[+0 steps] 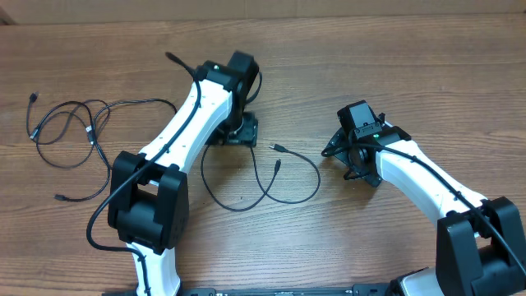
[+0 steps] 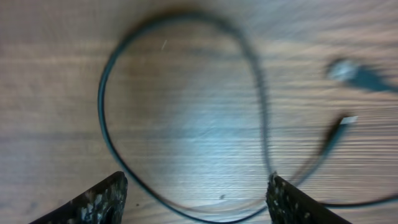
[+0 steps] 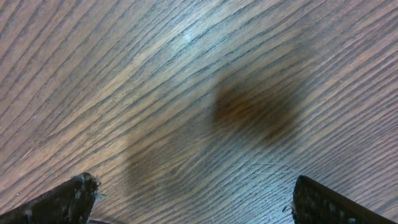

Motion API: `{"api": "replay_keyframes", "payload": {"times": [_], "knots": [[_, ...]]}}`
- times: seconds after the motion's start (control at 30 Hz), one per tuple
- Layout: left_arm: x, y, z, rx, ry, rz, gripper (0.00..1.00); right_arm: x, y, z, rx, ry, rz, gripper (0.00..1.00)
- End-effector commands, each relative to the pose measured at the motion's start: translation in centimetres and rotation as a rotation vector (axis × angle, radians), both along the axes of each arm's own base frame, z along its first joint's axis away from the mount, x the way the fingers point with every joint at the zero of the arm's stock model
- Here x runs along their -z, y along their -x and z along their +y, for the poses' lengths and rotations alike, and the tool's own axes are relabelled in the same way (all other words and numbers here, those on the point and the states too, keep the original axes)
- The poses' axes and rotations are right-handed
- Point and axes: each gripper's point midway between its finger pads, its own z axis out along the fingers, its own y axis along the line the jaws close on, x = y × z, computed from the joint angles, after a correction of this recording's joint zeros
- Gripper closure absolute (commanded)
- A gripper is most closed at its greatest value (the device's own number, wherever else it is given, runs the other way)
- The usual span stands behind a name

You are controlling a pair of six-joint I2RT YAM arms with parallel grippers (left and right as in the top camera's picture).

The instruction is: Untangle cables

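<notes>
Two groups of thin black cables lie on the wooden table. One is a loose tangle of overlapping curls at the far left, with small plug ends poking out at its top and bottom. The other is an open loop near the middle. How many separate cords make up each group cannot be told.

Two plug ends sit close together at the top of the loop, one of them silvery-tipped. The left wrist view shows the same loop lying flat on the wood, with a pale-tipped plug at the right.

Two arms reach in. The left arm runs diagonally between the tangle and the loop and hides where the loop's upper left side goes. The left gripper hovers just above the loop, its fingers spread and holding nothing. The right gripper is spread wide over bare wood to the right of the loop, apart from any cord.
</notes>
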Motion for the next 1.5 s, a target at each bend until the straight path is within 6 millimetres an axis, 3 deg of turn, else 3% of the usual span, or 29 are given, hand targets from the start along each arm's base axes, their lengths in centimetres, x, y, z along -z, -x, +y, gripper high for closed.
{"api": "replay_keyframes", "payload": {"times": [0.0, 0.17, 0.33, 0.5, 0.73, 0.77, 0.8, 0.87, 1.17, 1.23, 1.27, 1.37, 1.47], "knots": [[2.6, 1.9, 1.9, -0.061, -0.061, 0.072, 0.27, -0.3, 0.0, 0.0, 0.010, -0.008, -0.014, 0.00], [5.4, 4.4, 3.9, -0.079, -0.097, 0.145, 0.27, -0.3, -0.1, 0.0, 0.010, -0.008, -0.014, 0.00], [6.3, 4.4, 6.7, -0.130, -0.186, 0.124, 0.31, -0.3, 0.0, 0.0, 0.010, -0.008, -0.014, 0.00], [7.0, 4.6, 8.4, -0.187, -0.179, 0.142, 0.37, -0.3, -0.1, 0.0, 0.010, -0.008, -0.014, 0.00], [9.5, 6.9, 8.2, -0.199, -0.123, 0.194, 0.45, -0.3, -0.1, 0.0, 0.010, -0.008, -0.014, 0.00], [9.9, 7.1, 8.2, -0.200, -0.122, 0.192, 0.52, -0.3, 0.0, 0.0, 0.010, -0.008, -0.014, 0.00], [10.2, 7.3, 8.2, -0.201, -0.118, 0.190, 0.68, -0.3, -0.1, 0.0, 0.010, -0.008, -0.014, 0.00], [10.9, 7.5, 7.7, -0.207, -0.082, 0.188, 0.79, -0.3, 0.0, 0.0, 0.010, -0.008, -0.014, 0.00], [12.5, 8.9, 6.9, -0.216, -0.020, 0.206, 0.74, -0.3, 0.0, 0.0, 0.010, -0.008, -0.014, 0.00], [12.6, 9.1, 6.7, -0.218, -0.008, 0.216, 0.81, -0.3, -0.1, 0.0, 0.010, -0.008, -0.014, 0.00], [12.6, 9.2, 6.7, -0.209, -0.003, 0.217, 0.96, -0.3, -0.1, 0.0, 0.010, -0.008, -0.014, 0.00], [12.6, 8.9, 6.4, -0.167, 0.018, 0.208, 0.96, -0.3, -0.1, 0.0, 0.010, -0.008, -0.014, 0.00], [11.4, 7.5, 5.7, -0.109, 0.082, 0.180, 0.96, -0.3, 0.0, 0.0, 0.010, -0.008, -0.014, 0.00]]}}
